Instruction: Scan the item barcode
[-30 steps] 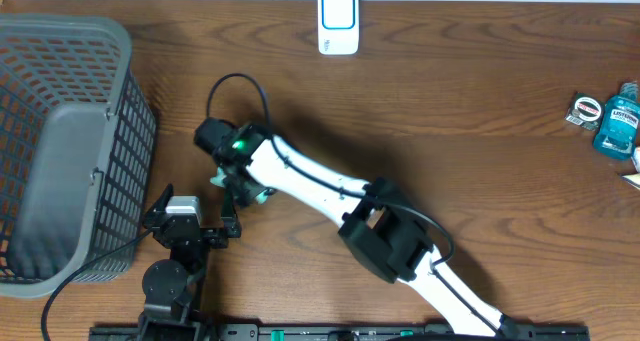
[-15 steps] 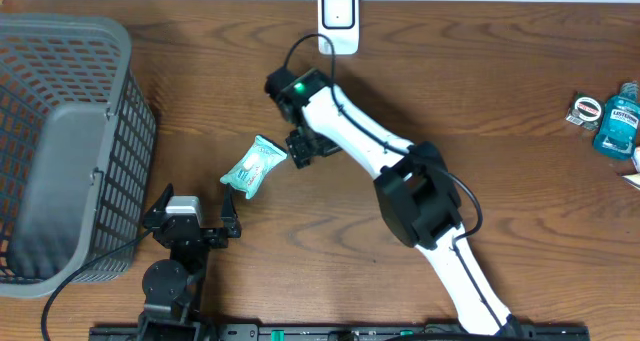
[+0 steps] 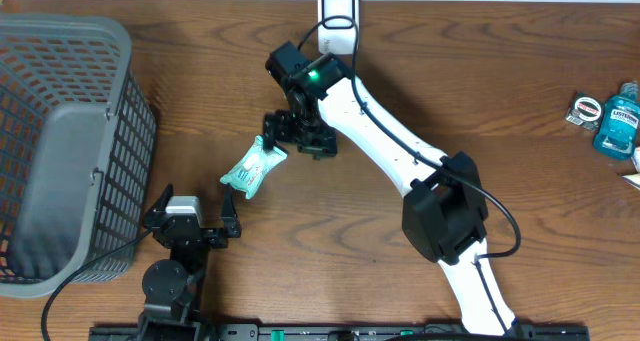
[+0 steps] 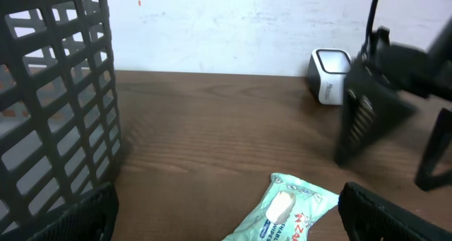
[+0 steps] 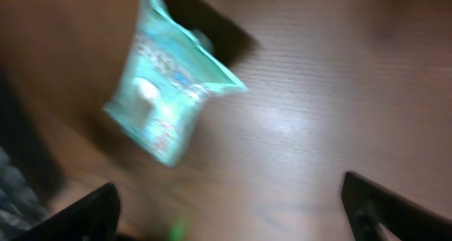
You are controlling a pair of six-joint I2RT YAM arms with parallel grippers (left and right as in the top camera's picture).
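- Right claw [image 3: 296, 137] wide, empty; wipes packet [image 3: 252, 168] flat on counter [image 3: 500, 81] just beside its tips, likely set for pickup
- Left claw [image 3: 192, 219] wide, idle; packet just ahead
- Scanner [image 3: 338, 21] behind right claw, awaiting barcode

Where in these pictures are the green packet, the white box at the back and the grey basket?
green packet [image 3: 251, 167], overhead view, middle of its wrapper.
white box [image 3: 338, 6], overhead view, upper part of its front panel.
grey basket [image 3: 70, 23], overhead view, its far rim.
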